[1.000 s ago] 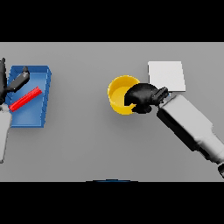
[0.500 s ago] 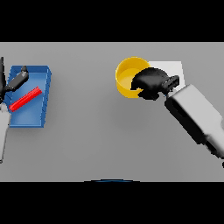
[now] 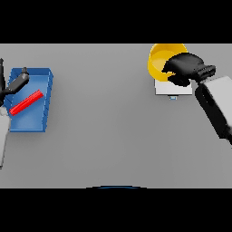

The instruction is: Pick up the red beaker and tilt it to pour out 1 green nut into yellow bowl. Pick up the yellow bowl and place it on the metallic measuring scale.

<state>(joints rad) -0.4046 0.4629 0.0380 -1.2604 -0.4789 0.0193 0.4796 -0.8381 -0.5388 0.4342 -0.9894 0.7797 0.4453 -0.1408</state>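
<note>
Right hand [image 3: 186,68] at the far right, fingers curled over the near-right rim of the yellow bowl [image 3: 159,61], pinching it and holding it up at the far edge of view. Bowl roughly level, inside wall facing the view, top of the rim cut off by the frame. Directly below and nearer, the metallic measuring scale [image 3: 173,87], a pale square plate, partly hidden by the hand and the bowl. No green nut visible inside the bowl; too small or hidden to tell.

Left hand [image 3: 13,85] at the far left edge, over the blue tray [image 3: 34,124], fingers spread and holding nothing. Red beaker [image 3: 26,102] lying on its side in the tray, just beside that hand.

By the look of it, placing step in hand: bowl raised over the far side of the scale, not yet set down.

Risks from here. Grip on one rim only, so a slip or swing of the bowl on lowering quite possible. Bowl roughly level, so any contents likely to stay in until touchdown. Bowl sitting toward the far-left corner of the plate, so release without a shift nearer and rightward likely to leave it overhanging or toppling off onto the grey table [image 3: 104,118].
</note>
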